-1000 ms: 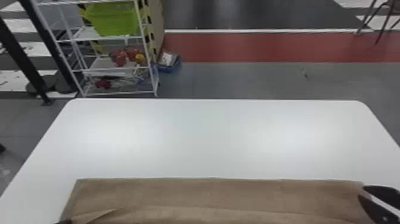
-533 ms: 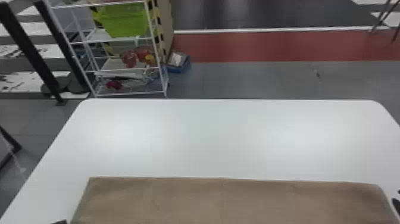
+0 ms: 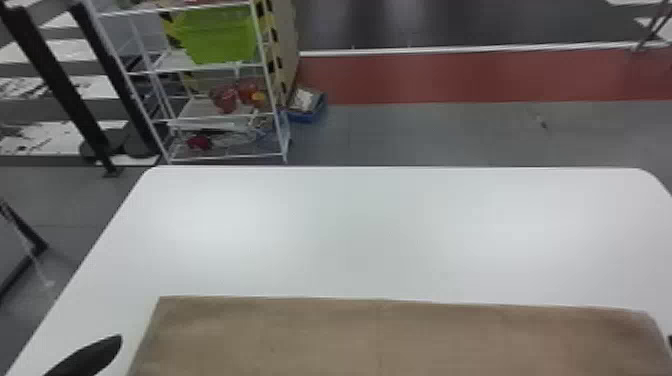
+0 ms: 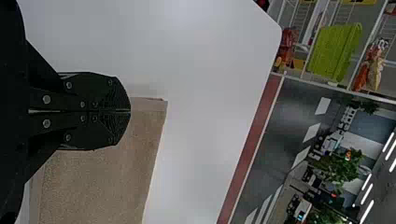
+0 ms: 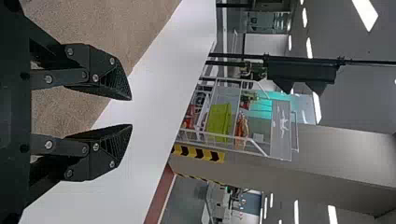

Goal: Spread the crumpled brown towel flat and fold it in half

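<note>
Left end effector (image 3: 107, 347) at lower left, fingers together, right end effector (image 3: 670, 342) at right edge, fingers parted

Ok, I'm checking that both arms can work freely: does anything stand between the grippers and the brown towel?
Nothing visible does. The brown towel lies on the white table, with the left gripper, shut, by its left end and the right gripper, open, near its right.

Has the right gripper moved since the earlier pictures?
Yes. In the head view, the right gripper has moved to the right, judged against the white table.
</note>
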`<state>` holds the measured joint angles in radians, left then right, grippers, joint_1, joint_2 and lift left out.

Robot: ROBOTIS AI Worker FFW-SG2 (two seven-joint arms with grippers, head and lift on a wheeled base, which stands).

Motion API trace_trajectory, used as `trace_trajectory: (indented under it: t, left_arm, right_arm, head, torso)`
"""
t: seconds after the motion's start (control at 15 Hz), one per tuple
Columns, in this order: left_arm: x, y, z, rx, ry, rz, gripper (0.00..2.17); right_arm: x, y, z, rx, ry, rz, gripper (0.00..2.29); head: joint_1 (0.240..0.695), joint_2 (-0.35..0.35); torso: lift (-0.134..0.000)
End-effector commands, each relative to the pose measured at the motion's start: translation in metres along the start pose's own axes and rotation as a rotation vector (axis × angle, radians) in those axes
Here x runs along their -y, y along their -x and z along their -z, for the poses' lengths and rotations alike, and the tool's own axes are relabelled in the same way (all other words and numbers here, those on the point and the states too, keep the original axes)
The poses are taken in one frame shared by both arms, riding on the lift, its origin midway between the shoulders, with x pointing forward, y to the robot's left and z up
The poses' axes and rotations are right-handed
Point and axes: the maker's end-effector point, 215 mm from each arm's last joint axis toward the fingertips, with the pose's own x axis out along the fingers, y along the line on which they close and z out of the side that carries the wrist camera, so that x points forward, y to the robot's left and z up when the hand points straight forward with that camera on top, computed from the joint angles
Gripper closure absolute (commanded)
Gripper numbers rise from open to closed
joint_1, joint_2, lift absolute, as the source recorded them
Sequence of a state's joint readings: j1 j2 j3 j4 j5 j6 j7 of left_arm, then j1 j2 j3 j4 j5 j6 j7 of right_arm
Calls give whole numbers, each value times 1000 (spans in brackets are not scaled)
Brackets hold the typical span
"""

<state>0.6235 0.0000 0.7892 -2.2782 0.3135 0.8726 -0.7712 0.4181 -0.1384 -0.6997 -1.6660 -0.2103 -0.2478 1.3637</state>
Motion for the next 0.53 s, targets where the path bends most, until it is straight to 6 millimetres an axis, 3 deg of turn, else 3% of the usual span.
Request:
trace_trajectory:
  t: [0.0, 0.13, 0.27, 0.33, 0.4, 0.47]
  left_arm:
    - [10, -12, -1, 29, -18, 33, 1717]
    - [16, -21, -2, 51, -36, 48, 1673]
    - [23, -30, -4, 81, -58, 65, 1366]
    - [28, -34, -5, 97, -73, 75, 920]
    - [33, -38, -5, 102, -89, 83, 259]
    - [33, -39, -6, 103, -104, 76, 56]
  right_arm:
    - [2, 4, 6, -8, 2, 7, 812]
    - [6, 11, 8, -12, 2, 23, 809]
    - [9, 14, 6, -6, -1, 36, 809]
    - [12, 16, 8, -12, -12, 53, 805]
    - [20, 18, 11, -24, -32, 83, 542]
    - [25, 19, 13, -34, -44, 101, 208]
  head:
    - [695, 82]
    - [695, 60]
    - [695, 36]
    - [695, 13]
    - [695, 4]
    - [695, -10]
  torso:
    - [-122]
    - [-122]
    - [-122]
    - [-122]
    - [-122]
    - [-122]
